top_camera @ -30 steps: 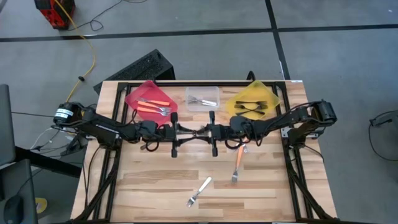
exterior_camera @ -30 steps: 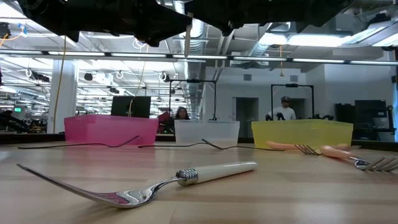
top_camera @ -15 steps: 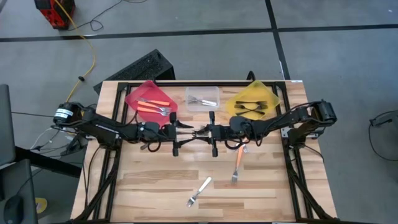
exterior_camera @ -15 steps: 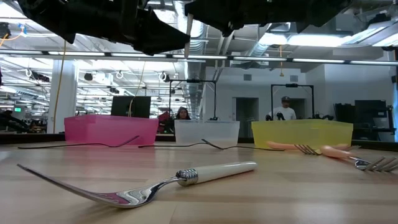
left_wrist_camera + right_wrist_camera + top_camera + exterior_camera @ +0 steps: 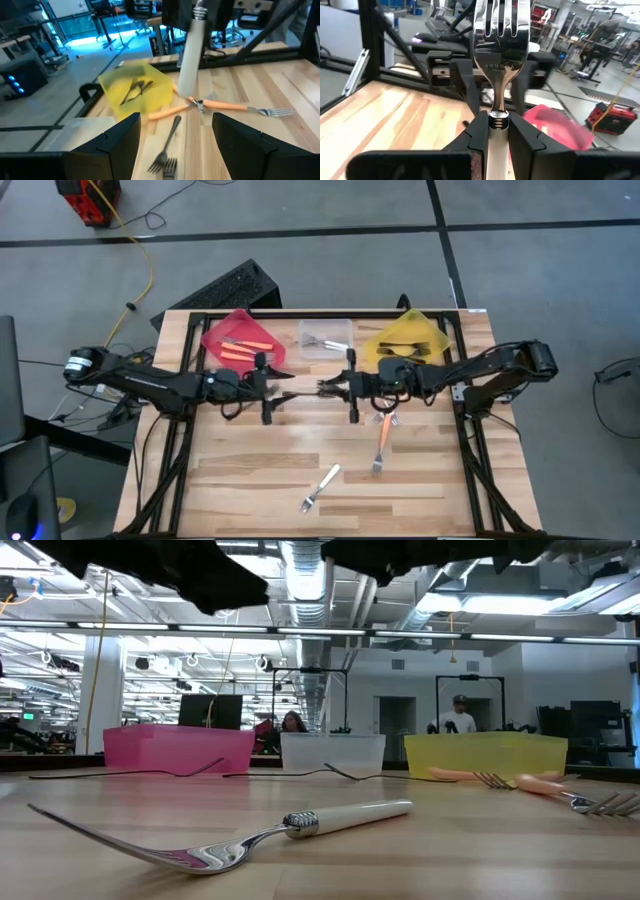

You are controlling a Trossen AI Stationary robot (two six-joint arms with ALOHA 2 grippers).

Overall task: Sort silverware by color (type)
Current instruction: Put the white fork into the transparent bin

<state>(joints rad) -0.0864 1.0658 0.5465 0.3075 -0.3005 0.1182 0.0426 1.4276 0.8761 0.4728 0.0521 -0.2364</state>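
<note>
I see a white-handled fork (image 5: 496,55) clamped in my right end effector (image 5: 492,131), fingers closed on the handle just below the silver collar, tines pointing up. In the high view this fork (image 5: 330,385) sits in the air over the middle of the counter (image 5: 250,480), just in front of the clear bin (image 5: 326,340).

Left end effector (image 5: 283,380) faces it from the other side, jaws spread wide, holding nothing. From the left wrist view the white handle (image 5: 191,60) hangs ahead of the open fingers (image 5: 120,137), not between them.

Loose on the counter: a second white-handled fork (image 5: 320,487) near the front edge, and three orange-handled forks (image 5: 383,438) crossed under the right arm. In the low view the white one (image 5: 250,837) lies closest to the camera, the orange ones (image 5: 545,788) off to the right.

Red bin (image 5: 240,337) has orange-handled forks in it. Clear bin has silver ones. Yellow bin (image 5: 405,340) has dark forks (image 5: 135,90).

A person (image 5: 458,716) shows far back in the room, another (image 5: 292,723) behind the clear bin.
</note>
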